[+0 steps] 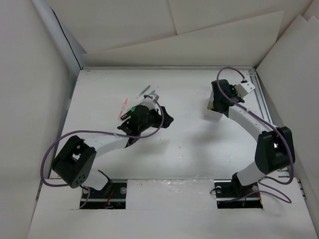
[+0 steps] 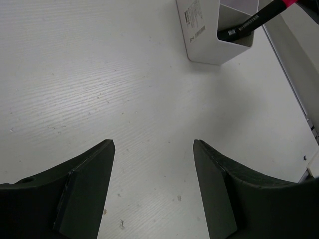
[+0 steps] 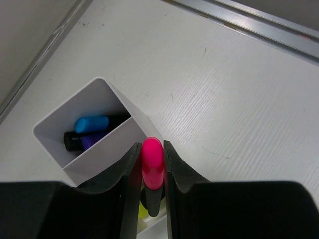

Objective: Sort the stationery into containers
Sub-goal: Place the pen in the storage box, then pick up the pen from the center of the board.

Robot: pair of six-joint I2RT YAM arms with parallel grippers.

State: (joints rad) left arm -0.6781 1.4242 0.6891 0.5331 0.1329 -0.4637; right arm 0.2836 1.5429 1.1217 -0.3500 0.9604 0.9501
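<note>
**Right gripper.** In the right wrist view, the right gripper point(image 3: 150, 145) sits at the lower centre of the frame. Its jaws are nearly together and clamp the pink-capped highlighter point(image 3: 153, 167) between them. The pink cap points up the frame and the black body runs down between the fingers.

**Left gripper.** In the left wrist view, the left gripper point(image 2: 154, 144) occupies the bottom of the frame. Its jaws stand well apart, with nothing between them. Only bare table point(image 2: 99, 89) lies beneath.

**Box.** The pale box point(image 3: 99, 154) lies left of centre in the right wrist view, just beside the right fingertips.
- The upper-left compartment holds a blue-capped highlighter point(image 3: 92, 123) and a purple-ended highlighter point(image 3: 89, 142), lying side by side.
- The held highlighter is on the lower-right side of the divider wall.
- A small yellow patch shows beneath it; it is too hidden to identify.

In the left wrist view, the box appears at the upper right, and the black end of the held highlighter dips into its open top.

**Loose stationery.** In the top view, the loose stationery point(image 1: 130, 103) lies left of centre, just beside the left arm's wrist. It is well apart from the box, which is at the right of centre.
</note>
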